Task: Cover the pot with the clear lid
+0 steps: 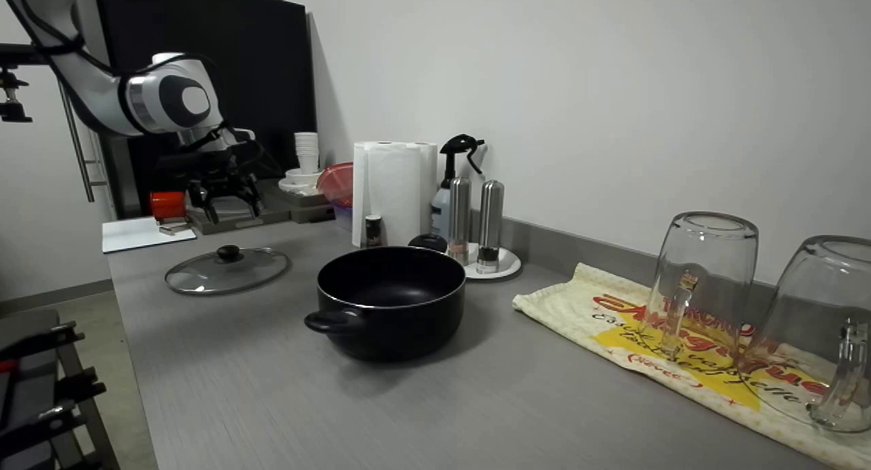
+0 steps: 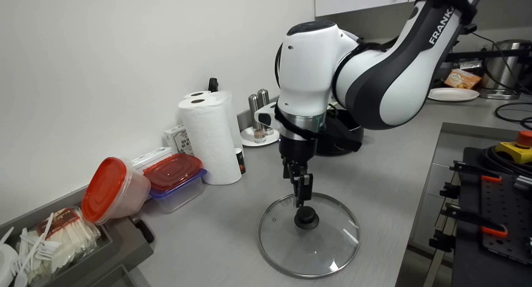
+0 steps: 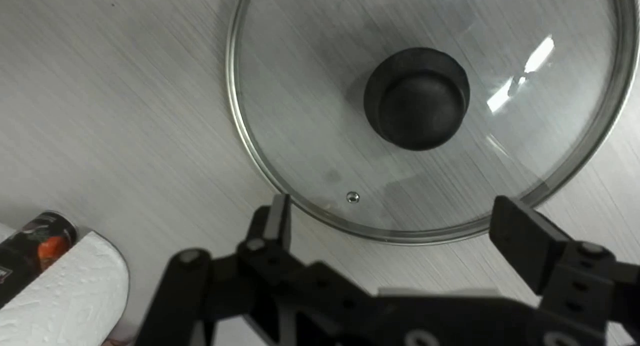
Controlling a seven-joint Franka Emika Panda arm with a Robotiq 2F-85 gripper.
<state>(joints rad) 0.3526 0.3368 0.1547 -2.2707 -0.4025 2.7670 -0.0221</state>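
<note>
Gripper (image 3: 392, 213) closest in wrist view: fingers (image 3: 525, 243) spread well apart, holding nothing, looks clear of the lid (image 3: 425, 173). Left to right there: jar (image 3: 36, 253) and roll (image 3: 67, 293) at 8 o'clock off the lid, well apart; then lid, flat on counter (image 3: 125, 135), knob (image 3: 419, 103) at 12 o'clock from fingertip midpoint. Looks not centred yet, so a straight drop could put a finger on glass or rim instead of straddling the knob. Knob's low and round: a shallow pinch may slip or let lid tilt.

In an exterior view, left to right: lid, then pot (image 1: 408, 330), upright and uncovered at lid's 3 o'clock; mills (image 1: 460, 211) near it at 1–2 o'clock; mugs (image 1: 714, 279) at 3, well apart. Carrying too low could catch lid on a pot handle (image 1: 335, 322) or wall; overshooting could topple mills. Off-centre release would likely leave one edge dipped inside or hung outside.
</note>
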